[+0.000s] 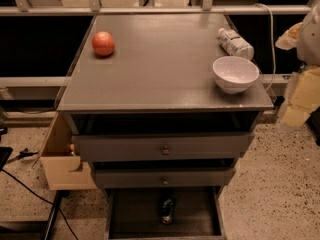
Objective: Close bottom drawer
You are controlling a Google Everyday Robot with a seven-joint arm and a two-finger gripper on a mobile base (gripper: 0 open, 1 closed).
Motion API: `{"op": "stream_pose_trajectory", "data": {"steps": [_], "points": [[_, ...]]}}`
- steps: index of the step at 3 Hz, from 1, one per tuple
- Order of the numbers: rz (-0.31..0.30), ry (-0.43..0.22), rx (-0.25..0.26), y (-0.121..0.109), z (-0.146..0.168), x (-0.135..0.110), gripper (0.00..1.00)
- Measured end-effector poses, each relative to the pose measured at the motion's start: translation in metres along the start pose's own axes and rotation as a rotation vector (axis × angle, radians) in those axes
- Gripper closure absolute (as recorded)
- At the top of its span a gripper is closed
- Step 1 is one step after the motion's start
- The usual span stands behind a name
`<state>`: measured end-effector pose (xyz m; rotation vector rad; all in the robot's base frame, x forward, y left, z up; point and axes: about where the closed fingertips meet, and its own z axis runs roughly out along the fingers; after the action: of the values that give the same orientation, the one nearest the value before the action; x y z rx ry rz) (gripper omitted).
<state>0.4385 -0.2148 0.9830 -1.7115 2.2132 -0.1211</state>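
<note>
Camera view looks down on the front of a grey cabinet (165, 69), and I see the bottom drawer (135, 211) pulled well out toward me at the lowest part of the frame. Its dark grey inside is exposed and its front panel is cut off by the lower edge. A small dark container (167, 209) lies in it near the middle, too dim for me to identify. Above it stand the middle drawer (200, 178) and the top drawer (120, 148), each with a small round knob at the centre and a dark gap showing over its front. On the cabinet top I count an orange-red fruit (103, 43) at the back left, a white bowl (235, 74) near the front right corner, and a plastic bottle (235, 43) lying on its side just behind the bowl. The gripper (300, 101) hangs blurred at the right edge of the frame, beside the cabinet's right side and well apart from the bottom drawer; it is open. An open cardboard box (62, 171) sits on the speckled floor (280, 194) against the cabinet's left side.
</note>
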Motion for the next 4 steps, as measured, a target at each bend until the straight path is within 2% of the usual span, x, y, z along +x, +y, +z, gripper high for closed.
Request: {"op": "stream_pose_trajectory", "data": {"steps": [1, 2, 3, 4], "points": [[0.000, 0.000, 0.000, 0.000, 0.000, 0.000, 0.00], [0.018, -0.006, 0.016, 0.003, 0.000, 0.001, 0.19], [0.069, -0.036, 0.040, 0.024, 0.008, 0.008, 0.42], [0.124, -0.070, 0.039, 0.057, 0.036, 0.015, 0.66]]}}
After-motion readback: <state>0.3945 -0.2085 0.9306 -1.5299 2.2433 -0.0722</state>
